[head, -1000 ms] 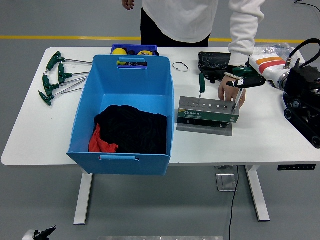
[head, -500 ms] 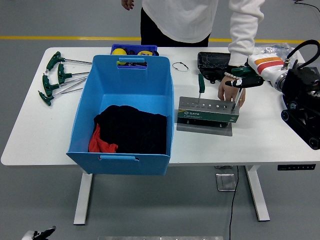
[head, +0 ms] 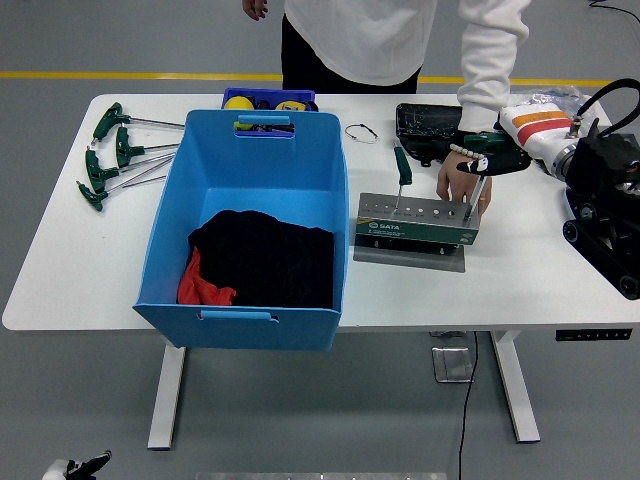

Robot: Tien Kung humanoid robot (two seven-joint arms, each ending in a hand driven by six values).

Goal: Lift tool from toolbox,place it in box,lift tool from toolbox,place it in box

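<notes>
A grey-green toolbox rack (head: 415, 222) stands right of the big blue box (head: 250, 190). A green-handled tool (head: 401, 168) stands in the rack's left holes, leaning slightly. My right hand (head: 494, 160) is above the rack's right end, shut on a green T-handle tool (head: 474, 190) whose shaft still reaches down into the rack. A person's hand (head: 452, 186) with a bead bracelet rests on the rack's right end beside that shaft. The blue box holds black and red cloth (head: 262, 262). My left hand is just in view at the bottom left.
Several green T-handle tools (head: 112, 152) lie at the table's far left. Behind the blue box sits a small blue tray (head: 268, 99); behind the rack, a black case (head: 428, 124). My black right arm (head: 602, 205) covers the table's right end.
My right arm has shifted slightly near the table's right end. The green-handled tool at the rack's left end leans a little more. The hand's hold on the T-handle is unchanged.
</notes>
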